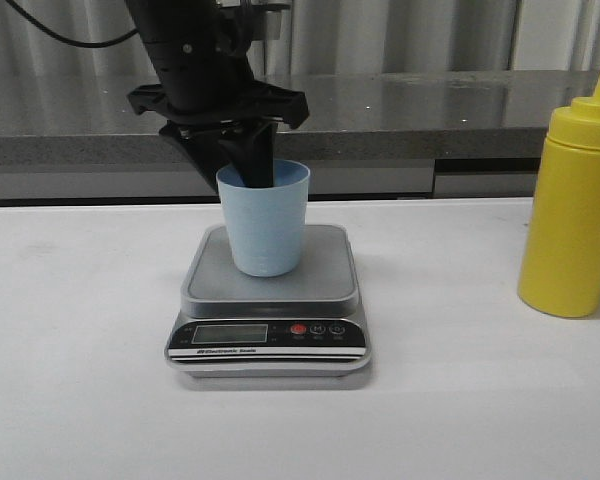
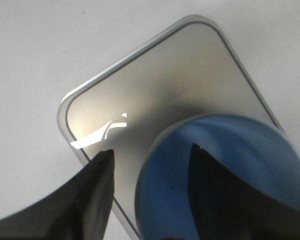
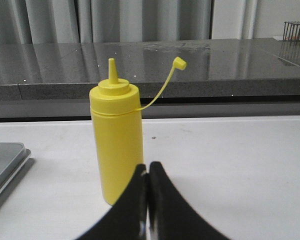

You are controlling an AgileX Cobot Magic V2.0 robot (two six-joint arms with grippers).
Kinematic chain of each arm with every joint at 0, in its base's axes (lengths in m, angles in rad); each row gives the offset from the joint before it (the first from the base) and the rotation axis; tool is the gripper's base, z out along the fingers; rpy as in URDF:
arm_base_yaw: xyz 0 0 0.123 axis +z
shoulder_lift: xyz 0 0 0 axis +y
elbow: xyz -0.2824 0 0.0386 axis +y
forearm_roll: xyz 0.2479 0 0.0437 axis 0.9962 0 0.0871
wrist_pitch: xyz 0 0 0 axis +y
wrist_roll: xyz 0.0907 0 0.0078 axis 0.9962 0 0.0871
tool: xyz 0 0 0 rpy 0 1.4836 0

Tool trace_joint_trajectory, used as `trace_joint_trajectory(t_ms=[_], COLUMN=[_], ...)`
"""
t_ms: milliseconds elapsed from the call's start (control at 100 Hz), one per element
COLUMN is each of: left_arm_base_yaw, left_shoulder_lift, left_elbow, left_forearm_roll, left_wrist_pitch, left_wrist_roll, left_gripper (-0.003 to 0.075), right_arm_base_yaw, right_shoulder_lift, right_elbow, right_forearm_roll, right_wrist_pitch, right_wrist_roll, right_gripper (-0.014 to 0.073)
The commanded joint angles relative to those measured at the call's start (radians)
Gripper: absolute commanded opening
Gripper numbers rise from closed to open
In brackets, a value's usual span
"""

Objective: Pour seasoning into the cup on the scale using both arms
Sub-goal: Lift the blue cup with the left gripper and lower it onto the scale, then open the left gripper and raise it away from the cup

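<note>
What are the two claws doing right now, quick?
Left claw: open, one finger inside the light blue cup on the scale, one outside its wall; not squeezing it.
Right claw: closed, empty, facing the yellow squeeze bottle.

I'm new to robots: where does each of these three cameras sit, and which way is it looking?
Front view: faces forward over the table at the cup on the scale, bottle at right; left gripper shows.
Left wrist view: on the left arm, looking down at cup and scale; one of its fingers is inside the cup.
Right wrist view: on the right arm, low, facing the bottle; closed right gripper shows.
Front and left wrist views share cup and scale.
</note>
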State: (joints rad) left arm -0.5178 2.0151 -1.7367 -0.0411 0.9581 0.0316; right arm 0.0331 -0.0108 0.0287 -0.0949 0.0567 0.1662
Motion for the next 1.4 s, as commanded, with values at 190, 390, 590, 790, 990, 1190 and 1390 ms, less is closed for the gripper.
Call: trace_joint_trajectory(t_ms=[190, 390, 590, 790, 990, 1190, 1390], left_arm_base_yaw=[-0.007, -0.001, 0.036, 0.1, 0.173, 0.245, 0.312], left_shoulder_lift=[-0.089, -0.156, -0.253, -0.383, -0.53, -0.696, -0.863], left_elbow=[-0.068, -0.064, -0.021, 0.08, 0.238, 0.418, 0.622], left_forearm_roll=[-0.013, -0.013, -0.015, -0.015, -0.015, -0.015, -0.015], left_wrist_pitch=[-0.021, -0.014, -0.061, -0.116, -0.188, -0.266, -0.347], left_wrist_roll=[-0.007, -0.016, -0.047, -0.062, -0.07, -0.089, -0.12], left_gripper=[0.0354, 0.0354, 0.0216, 0.0023, -0.002, -0.002, -0.002], right_arm_base_yaw=[-0.004, -0.004, -0.004, -0.004, -0.004, -0.004, -0.004], right_shoulder_lift=[-0.019, -0.019, -0.019, -0.019, -0.019, -0.019, -0.019], right_elbow=[-0.019, -0.019, -0.019, -0.019, -0.019, -0.019, -0.019], right_forearm_roll=[-0.008, -0.008, -0.008, -0.008, -0.008, -0.008, -0.008], right_wrist_pitch=[-0.074, -0.074, -0.074, -0.074, -0.074, -0.074, -0.074], right_wrist_roll=[-0.001, -0.001, -0.001, -0.001, -0.001, -0.001, -0.001], right_gripper=[-0.0069, -0.0069, -0.0069, -0.0069, -0.0069, -0.0069, -0.0069])
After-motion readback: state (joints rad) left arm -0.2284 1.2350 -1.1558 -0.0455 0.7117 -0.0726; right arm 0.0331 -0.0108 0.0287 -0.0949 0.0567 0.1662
